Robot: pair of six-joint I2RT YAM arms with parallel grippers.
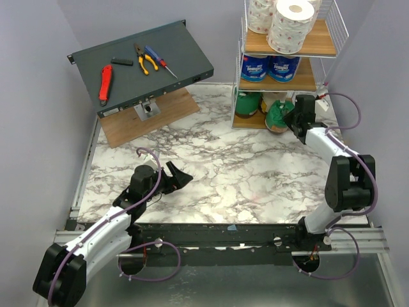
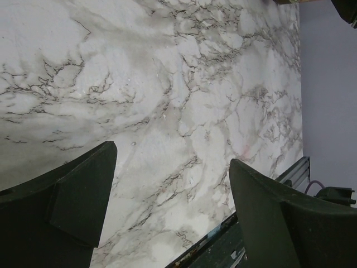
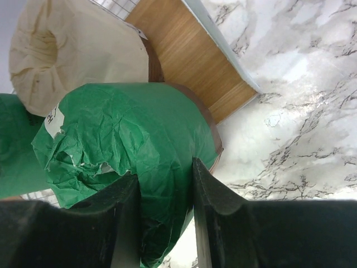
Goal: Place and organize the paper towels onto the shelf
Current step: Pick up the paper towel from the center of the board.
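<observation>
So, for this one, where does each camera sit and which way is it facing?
Top external: above and behind the bases, looking down at the marble table, shelf far right; left arm and right arm show.
Left wrist: on the left arm, facing bare marble; the left gripper, fingers open, shows.
Right wrist: facing the shelf's bottom board; the right gripper is shut on the green roll, cream roll behind.
Shared: top external and right wrist both show that green roll.
</observation>
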